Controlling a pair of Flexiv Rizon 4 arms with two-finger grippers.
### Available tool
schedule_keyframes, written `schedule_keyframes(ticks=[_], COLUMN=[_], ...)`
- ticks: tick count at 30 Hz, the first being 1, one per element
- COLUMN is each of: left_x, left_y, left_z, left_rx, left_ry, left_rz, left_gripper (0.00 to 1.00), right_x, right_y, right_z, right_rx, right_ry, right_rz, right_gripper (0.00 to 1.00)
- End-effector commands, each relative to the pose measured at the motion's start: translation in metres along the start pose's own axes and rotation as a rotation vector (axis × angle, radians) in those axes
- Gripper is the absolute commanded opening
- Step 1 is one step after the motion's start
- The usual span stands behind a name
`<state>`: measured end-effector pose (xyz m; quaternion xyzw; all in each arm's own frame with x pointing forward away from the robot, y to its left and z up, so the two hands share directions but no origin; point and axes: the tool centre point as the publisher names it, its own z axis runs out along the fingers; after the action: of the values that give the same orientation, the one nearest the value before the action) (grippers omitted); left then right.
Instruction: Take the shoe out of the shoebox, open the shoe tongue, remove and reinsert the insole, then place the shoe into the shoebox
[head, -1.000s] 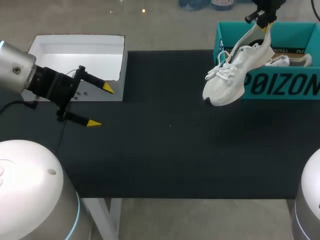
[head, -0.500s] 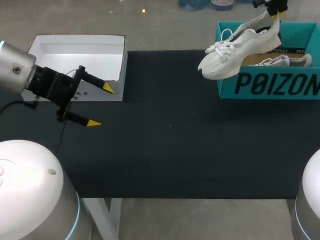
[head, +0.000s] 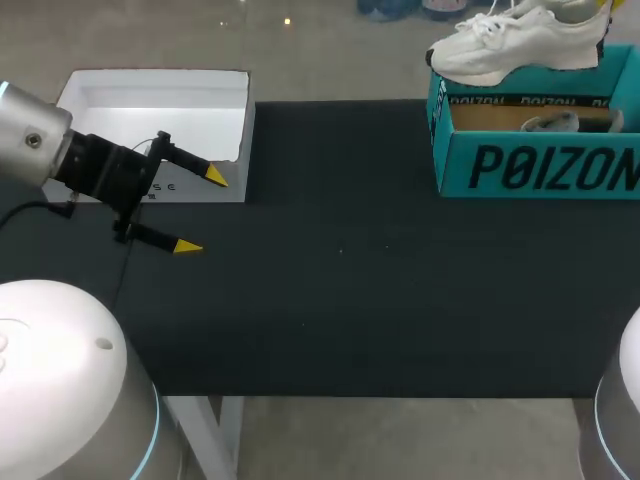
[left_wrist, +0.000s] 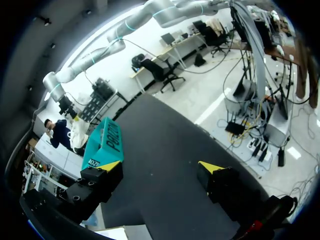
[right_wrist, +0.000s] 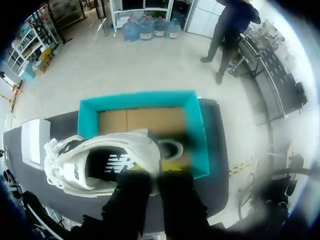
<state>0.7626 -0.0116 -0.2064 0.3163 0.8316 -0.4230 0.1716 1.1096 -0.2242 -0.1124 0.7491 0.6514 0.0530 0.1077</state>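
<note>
A white shoe (head: 520, 45) hangs level in the air over the teal shoebox (head: 540, 165) at the table's far right. My right gripper (head: 602, 6) is shut on its heel, and only a yellow tip shows at the head view's edge. From the right wrist, the shoe (right_wrist: 100, 162) lies sideways just ahead of the right gripper (right_wrist: 150, 172), above the open shoebox (right_wrist: 140, 100). A second shoe (head: 550, 122) lies inside the box. My left gripper (head: 198, 212) stands open and empty at the table's left, far from the shoe. Its view shows the left gripper (left_wrist: 160, 167) and the distant shoebox (left_wrist: 102, 142).
A white box lid (head: 150, 105) lies at the far left of the black table mat (head: 340, 280), just behind the left gripper. In the right wrist view the lid (right_wrist: 32, 142) sits beyond the shoe's toe.
The right gripper has lifted the shoe up and back, from toe-down in front of the shoebox to level above it. The left arm has stayed still.
</note>
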Motion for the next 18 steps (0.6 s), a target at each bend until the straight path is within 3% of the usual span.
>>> schedule_keyframes(ticks=[1,13,18], left_x=[0.0,0.0,0.0], left_y=[-0.001,-0.001,-0.001], left_z=[0.0,0.0,0.0], left_rx=[-0.003,-0.003,-0.003], left_ry=[0.003,0.003,0.003], left_rz=[0.0,0.0,0.0], left_gripper=[1.0,1.0,1.0], right_x=[-0.005,-0.005,-0.02], right_y=[0.006,0.006,0.008], right_z=[0.001,0.001,0.016], right_rx=[0.038,0.038,0.038], right_ry=[0.055,0.055,0.046], right_rz=[-0.002,-0.002,0.073], right_gripper=[0.0,0.0,0.0])
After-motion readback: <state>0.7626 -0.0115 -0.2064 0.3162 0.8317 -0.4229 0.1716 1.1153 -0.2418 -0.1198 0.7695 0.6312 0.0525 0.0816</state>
